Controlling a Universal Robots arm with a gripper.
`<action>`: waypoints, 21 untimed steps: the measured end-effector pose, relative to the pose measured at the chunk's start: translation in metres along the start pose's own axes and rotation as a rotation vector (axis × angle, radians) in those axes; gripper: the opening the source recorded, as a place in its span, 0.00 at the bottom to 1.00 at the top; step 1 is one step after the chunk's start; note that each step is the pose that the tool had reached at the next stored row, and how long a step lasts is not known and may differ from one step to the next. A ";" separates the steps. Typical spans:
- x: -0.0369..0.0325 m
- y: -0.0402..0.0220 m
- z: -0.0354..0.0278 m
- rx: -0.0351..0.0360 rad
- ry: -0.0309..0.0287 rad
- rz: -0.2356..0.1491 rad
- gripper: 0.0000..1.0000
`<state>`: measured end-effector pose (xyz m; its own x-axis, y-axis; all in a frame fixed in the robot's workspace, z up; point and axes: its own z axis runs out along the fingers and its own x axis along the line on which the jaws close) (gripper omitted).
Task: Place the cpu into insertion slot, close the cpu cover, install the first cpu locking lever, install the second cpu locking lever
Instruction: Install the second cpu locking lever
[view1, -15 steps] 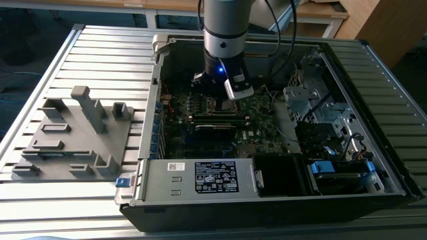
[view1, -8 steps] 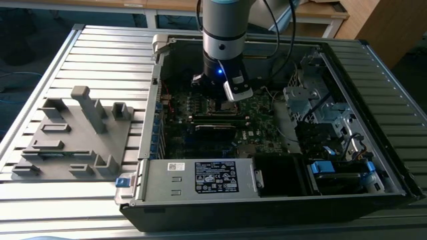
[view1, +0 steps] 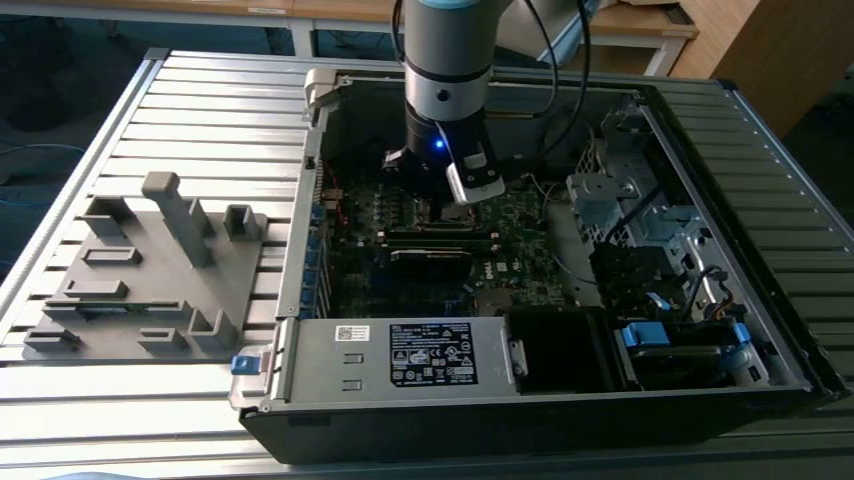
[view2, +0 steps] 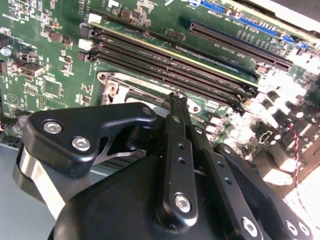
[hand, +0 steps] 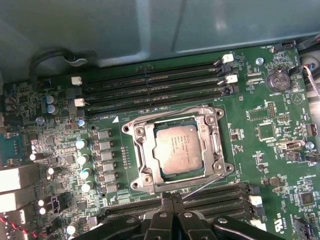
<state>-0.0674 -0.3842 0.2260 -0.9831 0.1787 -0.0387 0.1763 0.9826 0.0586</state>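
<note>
First wrist view: small flat silver-grey square cpu (hand: 178, 148) seated in silvery-rimmed insertion slot (hand: 136, 150), thin metal cpu cover (hand: 218, 146) closed around. Black hand (hand: 171, 201) at six o'clock, fingers together, empty. Probably light, stiff, fragile; best gripped by edges.

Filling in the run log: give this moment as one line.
gripper: shut, at socket edge | silver-grey square cpu: seated in insertion slot | thin metal cpu cover: closed | wire locking lever: unlatched
</note>
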 end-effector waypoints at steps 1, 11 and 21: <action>0.0000 0.0000 0.0002 0.0002 0.0000 0.000 0.10; 0.0002 -0.0001 0.0014 0.0002 0.0000 0.000 0.10; 0.0002 -0.0001 0.0020 0.0001 0.0000 0.000 0.10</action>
<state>-0.0676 -0.3843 0.2241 -0.9831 0.1787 -0.0387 0.1763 0.9826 0.0584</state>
